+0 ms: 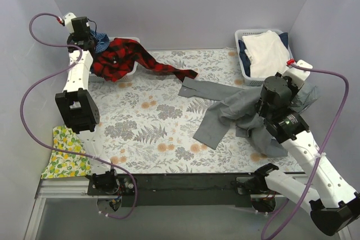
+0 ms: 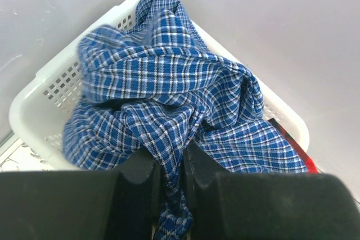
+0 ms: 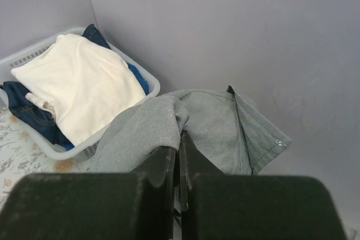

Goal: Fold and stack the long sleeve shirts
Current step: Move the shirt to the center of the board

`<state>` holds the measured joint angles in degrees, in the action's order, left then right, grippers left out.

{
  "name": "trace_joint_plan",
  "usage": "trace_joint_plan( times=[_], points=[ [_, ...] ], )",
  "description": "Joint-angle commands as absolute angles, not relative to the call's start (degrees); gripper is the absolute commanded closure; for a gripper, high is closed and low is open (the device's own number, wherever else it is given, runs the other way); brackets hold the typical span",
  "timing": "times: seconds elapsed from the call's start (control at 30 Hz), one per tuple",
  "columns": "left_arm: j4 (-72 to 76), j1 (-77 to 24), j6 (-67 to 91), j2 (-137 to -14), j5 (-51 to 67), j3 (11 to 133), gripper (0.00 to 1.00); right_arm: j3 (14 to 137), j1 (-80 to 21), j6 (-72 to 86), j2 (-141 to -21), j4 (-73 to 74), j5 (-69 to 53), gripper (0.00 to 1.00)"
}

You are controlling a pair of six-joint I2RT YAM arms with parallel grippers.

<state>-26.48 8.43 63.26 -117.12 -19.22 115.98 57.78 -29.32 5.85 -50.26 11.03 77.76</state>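
Grey shirt point(image 3: 216, 119) pinched in right gripper point(image 3: 179, 141), blue checked shirt point(image 2: 169, 88) in left gripper point(image 2: 172, 164).

- I read the grey shirt point(image 1: 230, 113) as soft, matt woven cloth.
- The blue checked shirt point(image 2: 169, 99) shows me a fine, visible weave. The red-black plaid shirt point(image 1: 121, 57) looks like matt cloth too.
- The left basket point(image 2: 39, 96) and the right basket point(image 3: 25, 57) look like smooth white plastic, slightly glossy.
- My left tool point(image 2: 171, 164) and right tool point(image 3: 179, 150) look like matt black plastic.
- The table cover point(image 1: 157, 122) is matt printed cloth.
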Motion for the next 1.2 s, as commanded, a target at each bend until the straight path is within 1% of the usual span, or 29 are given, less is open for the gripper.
trace_joint_plan(
  times=[0.0,0.03,0.07,0.1,0.13,0.17,0.3,0.37,0.47,0.5,0.6,0.73,0.83,0.97,1.17],
  points=[
    [-26.2,8.7,63.0,-117.2,-17.9,118.6,0.68,59.0,-29.3,5.2,-49.7,9.1,76.6,0.99],
    [-26.4,8.7,63.3,-116.7,-17.8,118.4,0.47,58.7,-29.3,5.8,-49.8,9.1,75.2,0.99],
    [-26.6,8.7,63.5,-116.5,-17.8,118.1,0.36,58.9,-29.3,7.1,-50.4,10.9,72.1,0.99],
    [-27.2,8.6,63.7,-116.5,-18.1,118.2,0.20,59.1,-29.3,8.4,-50.7,12.2,70.9,0.99],
    [-27.6,8.6,63.8,-116.3,-18.1,118.4,0.15,59.4,-29.4,11.7,-51.2,13.7,69.7,0.99],
    [-28.5,8.7,63.9,-115.8,-18.0,118.6,0.12,59.8,-29.3,12.7,-52.5,15.0,66.7,0.99],
    [-27.6,8.6,63.1,-111.3,-15.3,116.9,0.08,61.7,-29.3,18.0,-56.4,20.2,61.4,0.99],
    [-27.7,8.5,62.1,-109.3,-10.9,116.5,0.06,62.0,-29.3,19.5,-58.4,20.6,58.1,0.99],
    [-29.1,7.7,62.2,-106.1,-3.3,116.1,0.06,62.7,-29.3,20.1,-61.0,21.2,55.1,0.99],
    [-29.8,6.9,62.1,-104.0,-2.8,115.6,0.06,62.8,-29.3,20.4,-61.5,21.3,54.6,0.99],
    [-31.5,2.4,61.3,-101.4,-4.0,114.2,0.05,63.1,-29.4,20.7,-63.0,21.4,52.5,0.99],
    [-32.1,-6.0,62.5,-99.5,-0.7,111.9,0.03,62.8,-29.3,21.3,-64.0,21.3,50.2,0.99],
    [-31.6,-11.0,65.4,-100.3,3.1,107.5,0.03,62.8,-29.3,21.4,-64.9,21.4,47.9,0.99],
    [-31.2,-14.3,70.0,-104.2,7.1,103.5,0.02,63.1,-29.3,21.3,-65.5,21.2,44.7,0.99],
    [-30.6,-17.1,72.2,-110.2,6.1,103.6,0.02,62.1,-29.2,22.0,-65.0,21.2,42.5,0.99]
  ],
)
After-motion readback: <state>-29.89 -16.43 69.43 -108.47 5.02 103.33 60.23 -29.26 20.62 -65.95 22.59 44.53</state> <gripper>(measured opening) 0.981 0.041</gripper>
